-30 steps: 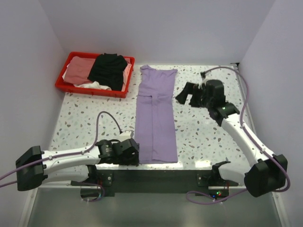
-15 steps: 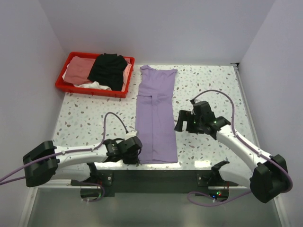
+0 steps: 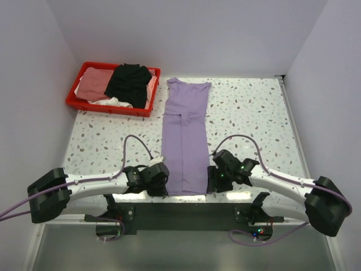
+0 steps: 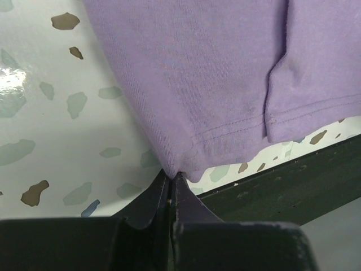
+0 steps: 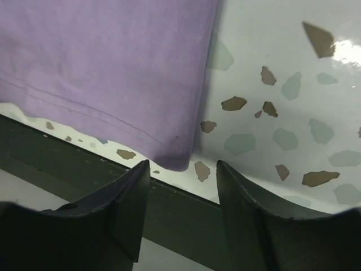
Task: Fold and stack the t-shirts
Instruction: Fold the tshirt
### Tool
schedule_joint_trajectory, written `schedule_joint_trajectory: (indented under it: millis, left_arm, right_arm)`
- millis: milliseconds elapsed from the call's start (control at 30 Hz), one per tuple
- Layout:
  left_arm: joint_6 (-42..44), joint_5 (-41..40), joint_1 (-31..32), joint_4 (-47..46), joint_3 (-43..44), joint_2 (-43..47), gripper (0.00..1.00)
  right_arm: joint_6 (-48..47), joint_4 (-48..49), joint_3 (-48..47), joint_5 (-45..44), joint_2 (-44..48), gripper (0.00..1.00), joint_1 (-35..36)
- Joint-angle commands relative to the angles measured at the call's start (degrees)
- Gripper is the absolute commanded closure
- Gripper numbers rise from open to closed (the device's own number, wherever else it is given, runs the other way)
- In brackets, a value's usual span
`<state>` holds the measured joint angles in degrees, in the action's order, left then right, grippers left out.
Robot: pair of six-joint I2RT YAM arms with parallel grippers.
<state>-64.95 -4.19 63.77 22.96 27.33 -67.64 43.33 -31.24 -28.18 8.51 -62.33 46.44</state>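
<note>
A purple t-shirt (image 3: 185,141) lies lengthwise down the middle of the table, folded into a narrow strip with its collar at the far end. My left gripper (image 3: 164,182) is at the shirt's near left corner and is shut on the hem (image 4: 179,165), which bunches up between the fingertips. My right gripper (image 3: 211,183) sits at the near right corner (image 5: 179,158), open, its fingers (image 5: 131,192) either side of the corner and not touching it.
A red basket (image 3: 80,101) at the far left holds a black shirt (image 3: 131,83), a pink one (image 3: 93,84) and white cloth. The table's dark front edge (image 5: 84,169) runs just below the shirt's hem.
My left gripper has shut on the near left corner of the hem. My right arm swung from the far right of the table down to the near right corner, its jaws narrowing.
</note>
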Motion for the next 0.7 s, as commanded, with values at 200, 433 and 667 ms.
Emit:
schedule_joint_trajectory:
  millis: [200, 433, 667]
  left_arm:
    - [-1.0, 1.5, 0.0, 0.0, -3.0, 0.2, 1.00]
    - [-2.4, 3.8, 0.5, 1.2, -5.3, 2.9, 1.00]
    - [-3.1, 8.6, 1.0, -0.3, -8.7, 11.5, 1.00]
  right_arm:
    - [7.7, 4.7, 0.5, -4.6, -6.4, 0.64, 5.5]
    - [10.4, 2.6, 1.7, -4.6, -2.5, 1.00, 8.7]
    - [19.2, 1.9, 4.9, -2.8, 5.2, 1.00, 16.1]
